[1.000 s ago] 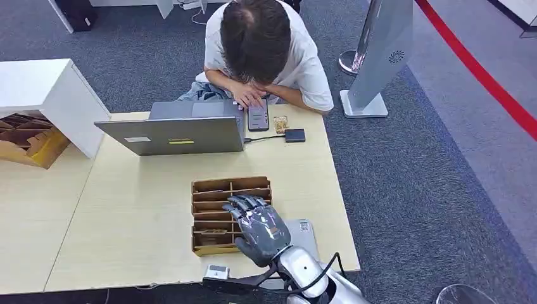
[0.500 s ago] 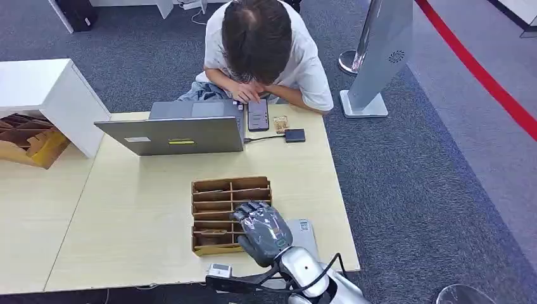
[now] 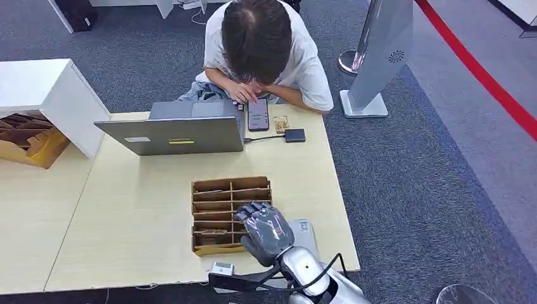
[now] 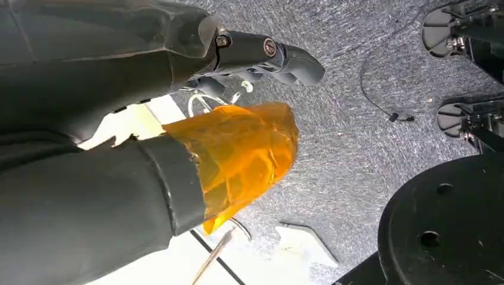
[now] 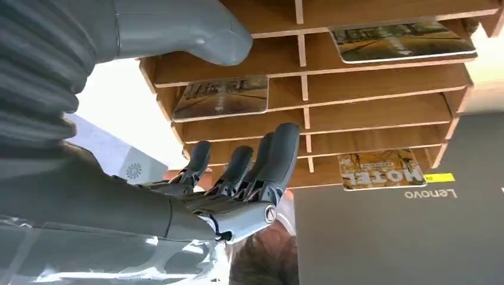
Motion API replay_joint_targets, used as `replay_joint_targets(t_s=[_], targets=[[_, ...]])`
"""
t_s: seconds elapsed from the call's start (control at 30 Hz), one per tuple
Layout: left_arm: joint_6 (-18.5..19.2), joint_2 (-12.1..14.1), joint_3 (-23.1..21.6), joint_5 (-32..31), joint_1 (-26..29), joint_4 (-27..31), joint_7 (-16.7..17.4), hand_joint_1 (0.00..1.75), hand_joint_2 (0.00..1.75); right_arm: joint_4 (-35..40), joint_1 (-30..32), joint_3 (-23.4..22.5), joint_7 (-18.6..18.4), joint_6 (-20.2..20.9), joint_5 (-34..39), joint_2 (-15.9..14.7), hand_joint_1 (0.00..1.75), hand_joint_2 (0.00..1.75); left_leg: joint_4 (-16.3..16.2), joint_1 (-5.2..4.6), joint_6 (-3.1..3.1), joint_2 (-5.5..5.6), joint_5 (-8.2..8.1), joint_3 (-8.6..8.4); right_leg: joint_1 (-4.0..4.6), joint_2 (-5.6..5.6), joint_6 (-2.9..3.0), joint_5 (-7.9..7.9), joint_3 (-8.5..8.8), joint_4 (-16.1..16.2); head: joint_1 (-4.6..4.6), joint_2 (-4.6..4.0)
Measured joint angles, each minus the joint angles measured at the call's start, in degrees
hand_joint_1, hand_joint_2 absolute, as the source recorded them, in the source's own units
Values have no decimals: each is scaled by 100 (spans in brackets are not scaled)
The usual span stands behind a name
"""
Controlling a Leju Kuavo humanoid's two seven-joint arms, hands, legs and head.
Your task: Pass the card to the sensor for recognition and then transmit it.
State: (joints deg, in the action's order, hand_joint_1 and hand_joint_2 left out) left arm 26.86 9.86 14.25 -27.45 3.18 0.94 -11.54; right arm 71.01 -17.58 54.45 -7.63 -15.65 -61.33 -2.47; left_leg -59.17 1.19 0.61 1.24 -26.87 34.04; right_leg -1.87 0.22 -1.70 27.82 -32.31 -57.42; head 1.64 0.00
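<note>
Readable text: two words, one upside down in the right wrist view

"Lenovo" stands on the grey laptop lid [image 5: 404, 237]; "MOTEL" is printed on a yellow card [image 5: 381, 168] lying in a slot of the wooden rack [image 5: 380, 113]

Since a second ago the right hand [image 3: 266, 229] has lowered slightly over the near part of the wooden card rack [image 3: 218, 190] with its once-outstretched fingers [image 5: 279, 155] curling downward over the slots, while the person's hand [image 3: 243, 94] has shifted slightly beside the phone [image 3: 258, 114].
</note>
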Motion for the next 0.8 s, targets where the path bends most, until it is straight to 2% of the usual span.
replay_joint_targets(t_s=[0.43, 0.8], targets=[[7, 17, 273, -284, -1, 0, 0, 0, 0, -17, -5, -48, -11, 9, 33, 0, 65, 175, 0, 0, 0, 0, 0, 0, 0, 0, 0, 0, 0, 0, 0, 0], [7, 20, 415, -413, -1, 0, 0, 0, 0, -101, -104, -74, 20, 18, 120, 0, 68, 175, 0, 0, 0, 0, 0, 0, 0, 0, 0, -1, 0, 0, 0, 0]])
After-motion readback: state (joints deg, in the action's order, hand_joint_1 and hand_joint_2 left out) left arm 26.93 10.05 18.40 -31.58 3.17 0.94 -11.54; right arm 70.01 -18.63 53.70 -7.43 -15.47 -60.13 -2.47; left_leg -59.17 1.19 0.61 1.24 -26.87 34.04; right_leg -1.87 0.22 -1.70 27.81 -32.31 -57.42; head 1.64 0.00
